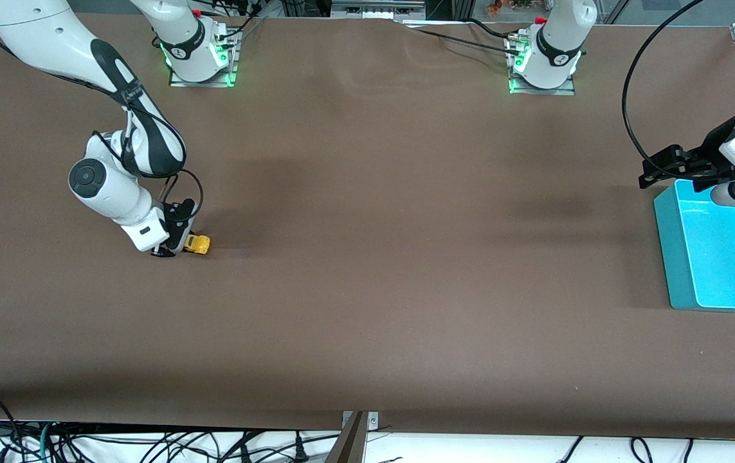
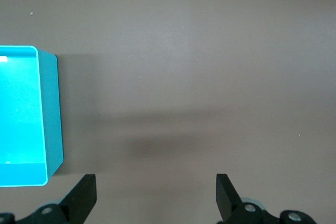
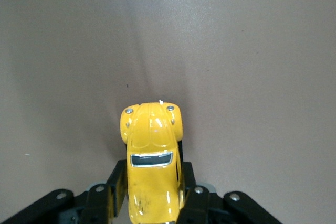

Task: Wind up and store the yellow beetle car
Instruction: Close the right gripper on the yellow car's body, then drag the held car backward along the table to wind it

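— While the right gripper (image 3: 152, 203) clamps the small rounded yellow beetle car (image 1: 197, 244) on the brown table (image 1: 367, 257) near the right arm's end, what about the other?
— Left gripper (image 2: 155, 195) hangs with jaws apart over the turquoise plastic bin's (image 1: 676, 257) edge.

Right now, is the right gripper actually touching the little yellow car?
Touching. In the right wrist view, the right gripper is shut on the yellow beetle car, fingers pressed against both its sides.

Yellow beetle car (image 3: 151, 177), dark windows; turquoise bin (image 1: 717, 257); plain brown table (image 1: 367, 257)
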Motion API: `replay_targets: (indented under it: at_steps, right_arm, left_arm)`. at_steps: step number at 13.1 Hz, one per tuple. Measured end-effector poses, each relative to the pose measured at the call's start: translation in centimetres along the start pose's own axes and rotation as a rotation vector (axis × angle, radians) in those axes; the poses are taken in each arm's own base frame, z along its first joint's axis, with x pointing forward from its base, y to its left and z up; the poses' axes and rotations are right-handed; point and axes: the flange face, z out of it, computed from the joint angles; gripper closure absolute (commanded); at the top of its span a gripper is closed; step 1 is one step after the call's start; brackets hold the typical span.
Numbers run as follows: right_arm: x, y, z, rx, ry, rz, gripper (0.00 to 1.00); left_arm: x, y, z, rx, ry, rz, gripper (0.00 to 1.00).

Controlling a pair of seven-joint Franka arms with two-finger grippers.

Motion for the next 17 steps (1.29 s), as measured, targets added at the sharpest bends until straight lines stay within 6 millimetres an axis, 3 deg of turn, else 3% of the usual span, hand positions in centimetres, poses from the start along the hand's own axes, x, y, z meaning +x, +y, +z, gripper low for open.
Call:
replay_targets:
  at_steps: [8,17]
  right_arm:
    - [-1.0,0.1,0.0,0.001,-0.001,-0.069,0.67]
    - [-5.9,1.0,-0.3,0.0,-0.006,-0.129,0.67]
  left_arm:
    - [0.0,0.0,0.0,0.0,0.0,0.0,0.0]
    - [0.0,0.0,0.0,0.0,0.0,0.001,0.0]
